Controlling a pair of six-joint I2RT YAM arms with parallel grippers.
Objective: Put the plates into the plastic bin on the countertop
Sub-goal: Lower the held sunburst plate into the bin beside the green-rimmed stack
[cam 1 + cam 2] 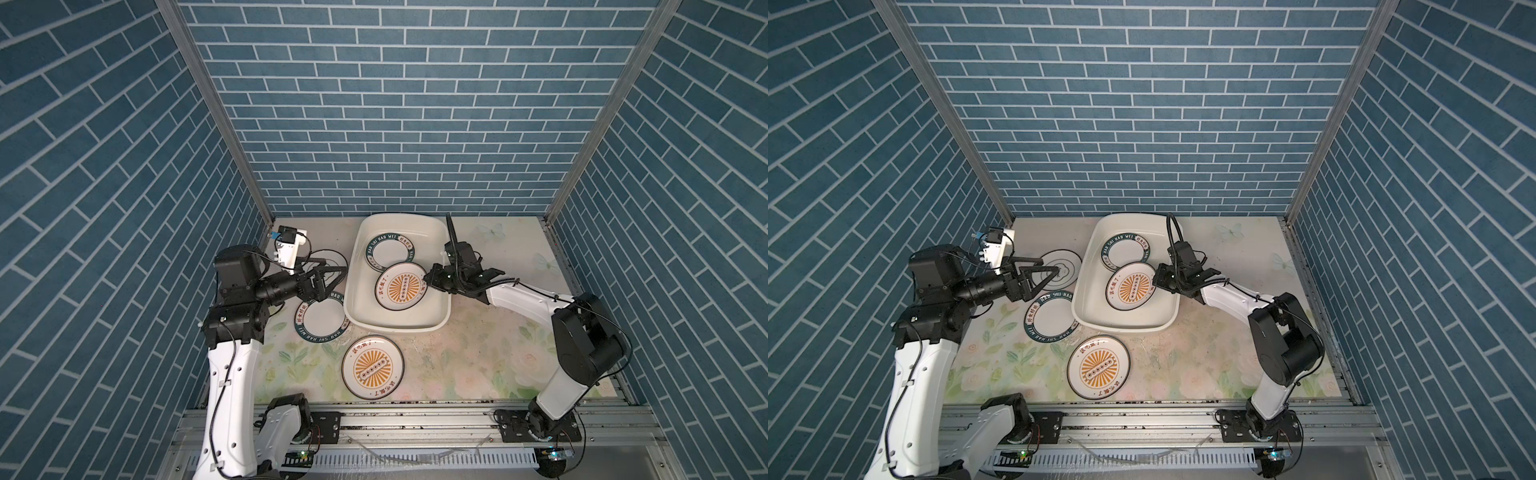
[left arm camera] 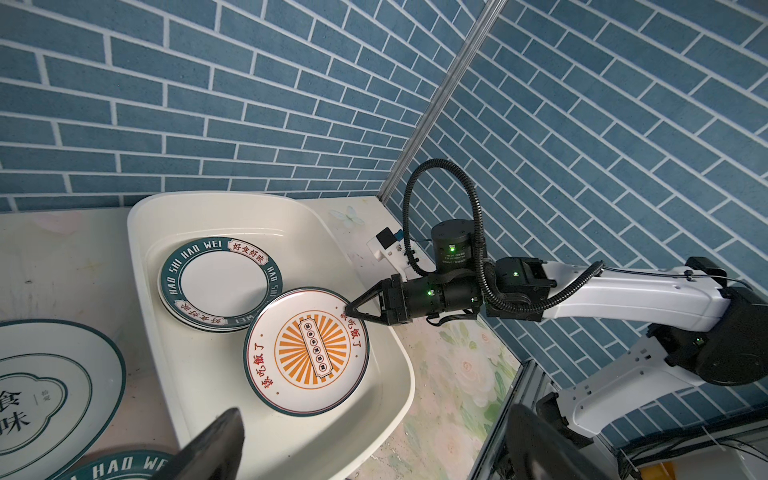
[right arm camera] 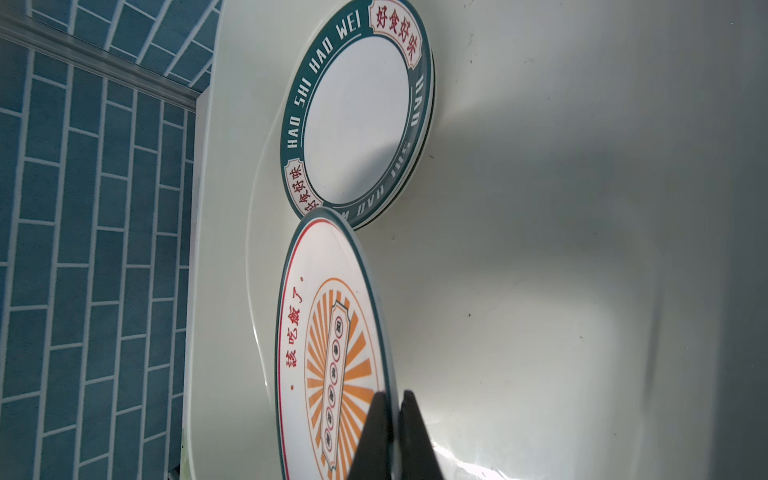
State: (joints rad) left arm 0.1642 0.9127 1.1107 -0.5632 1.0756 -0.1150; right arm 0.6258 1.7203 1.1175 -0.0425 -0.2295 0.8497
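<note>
Plates point(image 1: 372, 368) look stiff, glossy, slippery and breakable; the rim is the place to pinch. Right gripper point(image 2: 348, 311) clamps the rim of one sunburst plate point(image 2: 307, 353), tilted inside the bin point(image 2: 132, 249); left gripper point(image 1: 332, 274) gapes empty above others on the countertop point(image 1: 478, 353).

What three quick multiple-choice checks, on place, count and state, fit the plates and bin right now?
1. Where is the loose sunburst plate? A in the plastic bin; B flat on the countertop; C leaning on the wall.
2. How many plates lie outside the bin? A one; B five; C three.
3. The right gripper is: A shut on the other sunburst plate; B open; C shut on nothing.
Key: 1 B, it lies before the bin; 2 C, the black-ringed plate, a green-lettered plate and the loose one; 3 A, its fingers pinch the rim.
</note>
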